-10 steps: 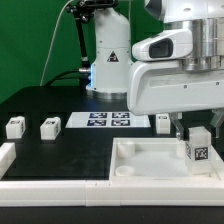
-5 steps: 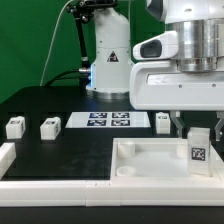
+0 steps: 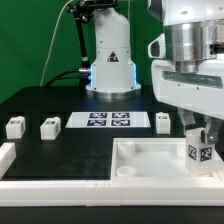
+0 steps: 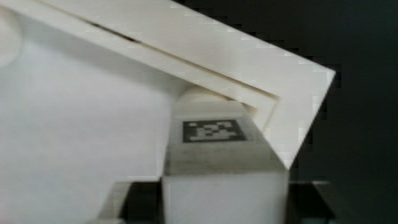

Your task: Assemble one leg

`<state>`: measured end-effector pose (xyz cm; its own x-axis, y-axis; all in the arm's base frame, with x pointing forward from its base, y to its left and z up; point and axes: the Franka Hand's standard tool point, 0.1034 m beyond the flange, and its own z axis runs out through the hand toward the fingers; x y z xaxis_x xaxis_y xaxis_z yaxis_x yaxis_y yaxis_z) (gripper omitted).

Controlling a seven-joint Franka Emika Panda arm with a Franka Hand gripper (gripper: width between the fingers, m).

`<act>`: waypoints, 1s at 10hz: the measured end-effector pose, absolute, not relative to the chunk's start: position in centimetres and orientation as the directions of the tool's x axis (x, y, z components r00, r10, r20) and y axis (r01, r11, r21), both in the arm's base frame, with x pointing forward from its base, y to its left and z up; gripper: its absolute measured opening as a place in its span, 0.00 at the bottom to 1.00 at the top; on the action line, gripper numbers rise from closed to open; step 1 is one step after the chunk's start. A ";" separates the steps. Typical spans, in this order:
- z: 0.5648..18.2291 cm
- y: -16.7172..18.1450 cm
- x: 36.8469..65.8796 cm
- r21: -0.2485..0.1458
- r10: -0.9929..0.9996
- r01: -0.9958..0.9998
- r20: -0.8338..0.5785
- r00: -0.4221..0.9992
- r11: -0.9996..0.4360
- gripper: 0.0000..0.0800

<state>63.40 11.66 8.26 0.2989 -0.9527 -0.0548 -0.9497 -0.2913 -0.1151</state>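
Observation:
My gripper [image 3: 201,132] is shut on a leg [image 3: 201,151], a small white block with a marker tag on its face. It holds the leg upright at the near corner of the large white square piece [image 3: 150,168], on the exterior view's right. In the wrist view the leg [image 4: 221,150] stands between my dark fingers [image 4: 143,202], with its far end against the raised rim corner [image 4: 267,95]. Whether it sits in a socket is hidden. Three more legs lie on the black table: two [image 3: 14,127] [image 3: 48,127] on the left and one [image 3: 164,122] by the marker board.
The marker board [image 3: 108,120] lies at the table's middle back. The robot's base [image 3: 110,60] stands behind it. A white rail [image 3: 15,158] runs along the front left. The arm's wrist housing [image 3: 190,70] hangs over the right side.
The wrist has turned about its axis and shifted slightly right, with the leg still held. The leg stays at the same corner of the square piece.

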 end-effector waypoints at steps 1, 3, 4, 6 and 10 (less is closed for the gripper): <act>8.3 11.7 63.4 -0.113 -0.963 -0.960 -0.061 0.264 -0.256 0.37; 8.3 11.7 63.4 -0.118 -0.941 -0.938 -0.052 0.334 -0.326 0.60; 8.3 11.8 63.4 -0.120 -0.929 -0.925 -0.048 0.367 -0.360 0.74; 8.3 11.9 63.4 -0.128 -0.845 -0.840 -0.022 0.534 -0.527 0.79; 8.2 12.3 63.3 -0.122 -0.493 -0.485 0.039 0.869 -0.866 0.81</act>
